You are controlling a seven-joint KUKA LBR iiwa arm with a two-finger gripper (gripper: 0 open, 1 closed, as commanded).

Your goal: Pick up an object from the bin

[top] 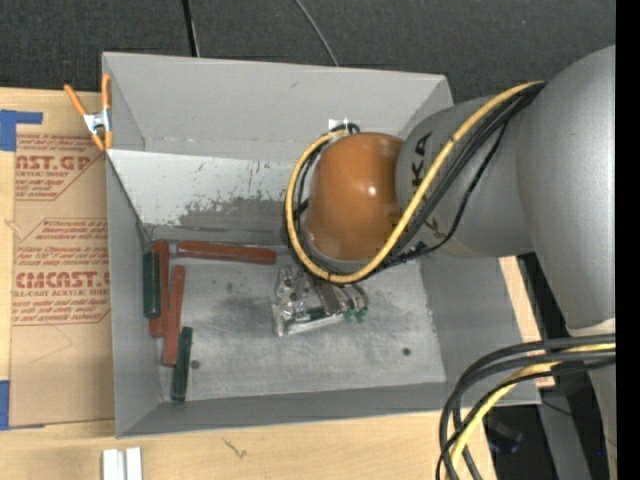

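Observation:
My gripper (305,308) is low over the middle of the bin floor, its metal body showing below the arm's wrist. A small green piece (357,312) sits right at its right side; whether it is a loose thing or touches the gripper I cannot tell. The nearest clear loose thing is a long red-brown stick (225,254) lying along the back of the floor, to the gripper's upper left and apart from it.
Along the bin's left wall lie a dark green stick (150,283), an orange stick (175,303), a red-brown one (169,345) and another green one (181,364). The arm and its cables cover the bin's right side.

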